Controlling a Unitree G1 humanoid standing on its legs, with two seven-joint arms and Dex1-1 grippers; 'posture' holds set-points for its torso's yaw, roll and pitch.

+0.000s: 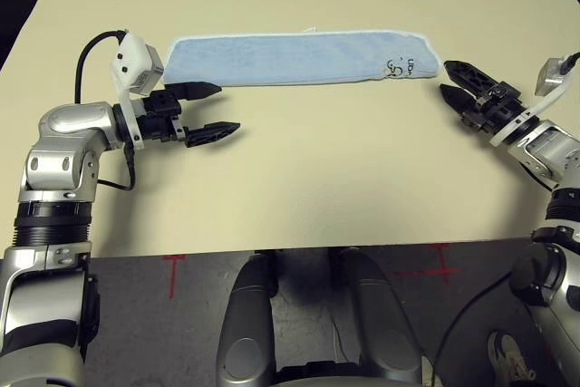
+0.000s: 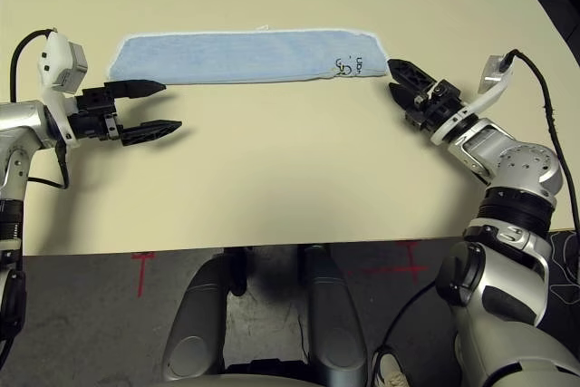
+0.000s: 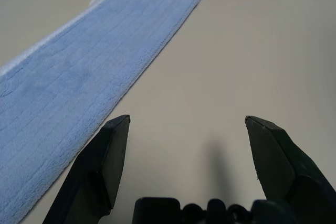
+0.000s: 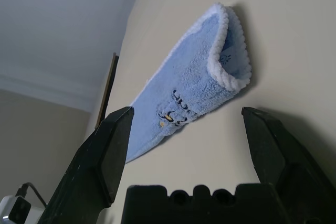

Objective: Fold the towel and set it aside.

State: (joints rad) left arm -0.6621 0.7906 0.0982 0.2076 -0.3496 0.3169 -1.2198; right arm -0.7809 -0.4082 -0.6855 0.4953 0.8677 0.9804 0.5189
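I see the light-blue terry-cloth towel with white stitched edging (image 1: 304,59) lying folded into a long strip on the beige table (image 1: 317,178), stretched between my two hands. My left gripper (image 1: 213,111) sits just beside one end, fingers apart and empty; my right gripper (image 1: 455,79) sits near the end bearing the dark mark, likewise spread and empty.

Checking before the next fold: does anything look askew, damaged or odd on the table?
Nothing stands out. The towel lies flat as a long, even strip on the table, already folded lengthwise, its layers showing at the right end. Both grippers, left and right, are open at its ends, not touching it.
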